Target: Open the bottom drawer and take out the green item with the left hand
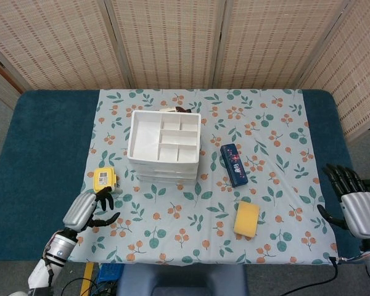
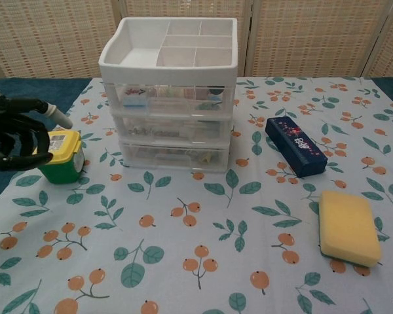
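The left hand (image 1: 89,208) hovers with its fingers spread and empty at the left of the floral cloth (image 1: 283,132), just in front of the small green container with a yellow lid (image 2: 60,156). To its right stands the white drawer unit (image 2: 168,98), its bottom drawer (image 2: 173,156) closed, its contents showing through the clear front, though no green item can be clearly made out. Further right lie a dark blue case (image 1: 234,164) and a yellow sponge (image 1: 246,218), and at the far right edge the right hand (image 1: 356,203) rests empty, fingers apart.

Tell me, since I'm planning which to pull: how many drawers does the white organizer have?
3, stacked: top drawer, middle drawer, bottom drawer, all shut, under the open tray.
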